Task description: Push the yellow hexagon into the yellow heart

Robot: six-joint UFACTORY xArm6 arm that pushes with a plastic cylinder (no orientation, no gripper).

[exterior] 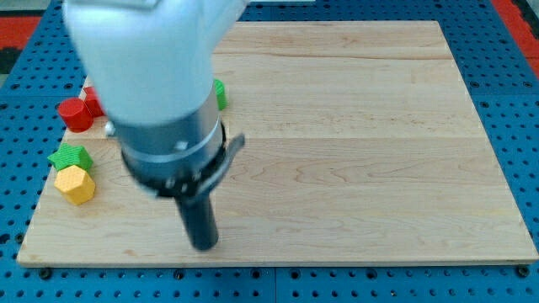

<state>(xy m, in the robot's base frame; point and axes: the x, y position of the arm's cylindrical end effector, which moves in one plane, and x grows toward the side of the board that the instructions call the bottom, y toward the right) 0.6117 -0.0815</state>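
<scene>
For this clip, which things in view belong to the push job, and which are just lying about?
Job:
- yellow hexagon, near the board's left edge
- my tip, well to the view's right of it and lower
- yellow heart: not visible, perhaps hidden behind the arm

Lying about:
- green star, touching the hexagon's top
- red cylinder
- second red block, mostly hidden
- green block, partly hidden

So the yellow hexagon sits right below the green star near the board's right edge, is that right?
Not quite. The yellow hexagon does sit just below the green star, but near the board's left edge, not its right, as the camera view shows. My tip is off to their right.
</scene>
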